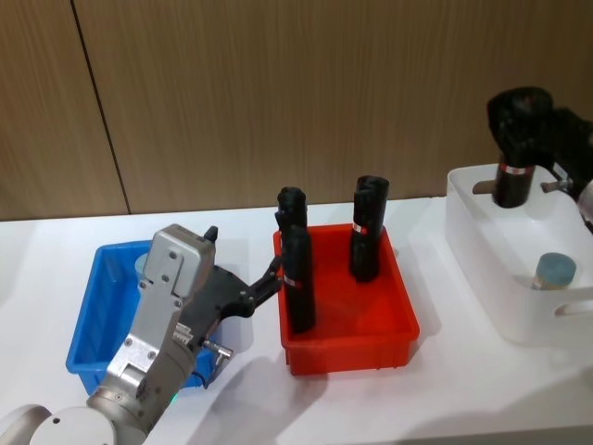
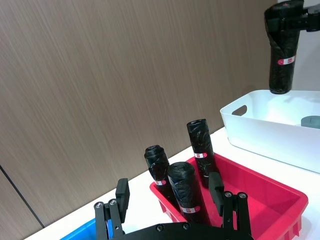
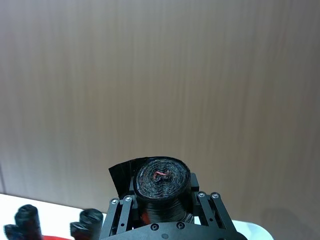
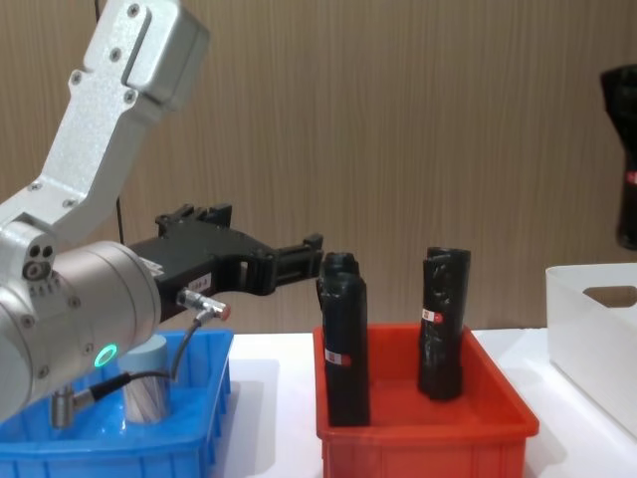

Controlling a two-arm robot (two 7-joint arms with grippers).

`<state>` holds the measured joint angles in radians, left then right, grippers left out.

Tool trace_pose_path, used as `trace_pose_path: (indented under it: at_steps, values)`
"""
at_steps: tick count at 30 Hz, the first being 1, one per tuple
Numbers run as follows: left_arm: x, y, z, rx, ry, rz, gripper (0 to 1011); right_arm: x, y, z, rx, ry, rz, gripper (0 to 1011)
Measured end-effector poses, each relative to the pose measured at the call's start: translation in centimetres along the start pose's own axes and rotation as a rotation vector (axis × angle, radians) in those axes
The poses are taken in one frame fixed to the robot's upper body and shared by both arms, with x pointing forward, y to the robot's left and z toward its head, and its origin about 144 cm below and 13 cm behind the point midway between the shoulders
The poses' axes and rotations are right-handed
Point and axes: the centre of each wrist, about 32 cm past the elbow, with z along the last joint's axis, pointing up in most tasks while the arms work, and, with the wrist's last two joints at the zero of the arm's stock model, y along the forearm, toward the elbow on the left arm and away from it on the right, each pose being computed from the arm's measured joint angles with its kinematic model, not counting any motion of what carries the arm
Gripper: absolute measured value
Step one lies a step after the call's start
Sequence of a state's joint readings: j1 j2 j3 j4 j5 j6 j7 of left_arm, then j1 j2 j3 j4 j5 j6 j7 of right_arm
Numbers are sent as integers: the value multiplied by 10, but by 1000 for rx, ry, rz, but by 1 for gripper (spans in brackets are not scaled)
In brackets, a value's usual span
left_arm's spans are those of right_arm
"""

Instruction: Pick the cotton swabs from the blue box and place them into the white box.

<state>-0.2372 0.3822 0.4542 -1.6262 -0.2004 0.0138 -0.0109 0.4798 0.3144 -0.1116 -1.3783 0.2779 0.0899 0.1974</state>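
One jar of cotton swabs (image 4: 147, 386) stands in the blue box (image 1: 93, 320) at the left of the table, mostly hidden behind the left arm; the chest view shows its pale sticks and grey-blue lid just behind the arm's cable. A second jar (image 1: 554, 271) sits in the near part of the white box (image 1: 482, 269) at the far right, its round lid facing up.

The left gripper (image 4: 299, 255) hangs over the right side of the blue box, reaching toward the red bin (image 1: 347, 315), with its fingers spread apart and nothing between them. One fingertip (image 1: 271, 271) lies close to the nearest black roll (image 1: 296, 287).

The red bin stands between the two boxes and holds three upright black rolls with red labels; another of them (image 1: 367, 229) stands toward its far right.

The right gripper (image 2: 295, 17) is raised above the far end of the white box, closed around a black wrapped roll (image 1: 515, 153) that hangs upright with its lower end over the box. In the right wrist view the roll's coiled end (image 3: 162, 179) sits clamped between the jaws
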Motion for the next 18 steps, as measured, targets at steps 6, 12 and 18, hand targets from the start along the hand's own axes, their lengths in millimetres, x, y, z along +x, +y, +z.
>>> trace_pose_path:
  at_steps: [6, 12, 18]
  values:
    - [0, 0, 0, 0, 0, 0, 1004, 13, 1, -8, -34, -7, -37, 555]
    - [0, 0, 0, 0, 0, 0, 1004, 23, 3, -15, -54, -11, -64, 732]
    - [0, 0, 0, 0, 0, 0, 1004, 29, 3, -19, -59, -12, -82, 879]
